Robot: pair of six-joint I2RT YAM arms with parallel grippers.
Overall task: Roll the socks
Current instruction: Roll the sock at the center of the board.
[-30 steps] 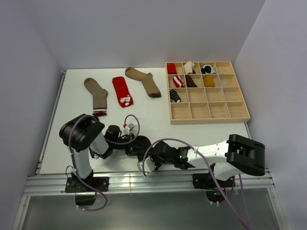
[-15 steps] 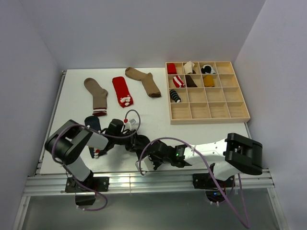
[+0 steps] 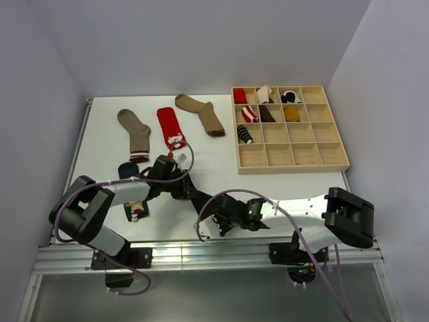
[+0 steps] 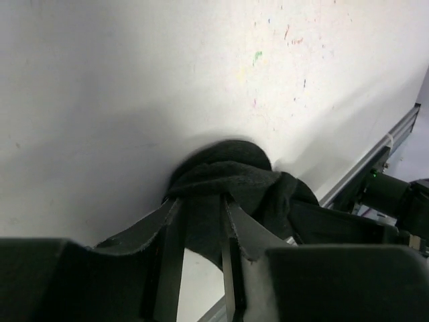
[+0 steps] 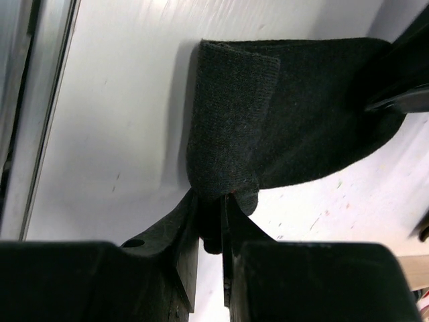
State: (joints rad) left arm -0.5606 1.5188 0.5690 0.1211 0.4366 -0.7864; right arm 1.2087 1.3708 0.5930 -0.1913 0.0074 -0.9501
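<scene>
A white surface (image 3: 221,178) is taken up at the right by a wooden tray (image 3: 293,168), in whose upper-left compartments several rolled socks are kept. The 2 arms are bent low over the near middle of the surface, the left arm (image 3: 100,201) reaching in from the left and the right arm (image 3: 301,211) from the right. At the back, 2 tan socks (image 3: 136,134) (image 3: 201,114) are laid flat with a red sock (image 3: 171,127) between them. A navy sock (image 3: 127,169) is partly hidden under the left arm. The black sock (image 5: 301,114) is found on the surface between the 2 grippers, with 1 corner folded over. The left gripper (image 4: 200,206) is seen with its jaws parted and bunched black fabric lying between them. The right gripper (image 5: 211,208) is seen with its jaws pinched on the folded corner.
</scene>
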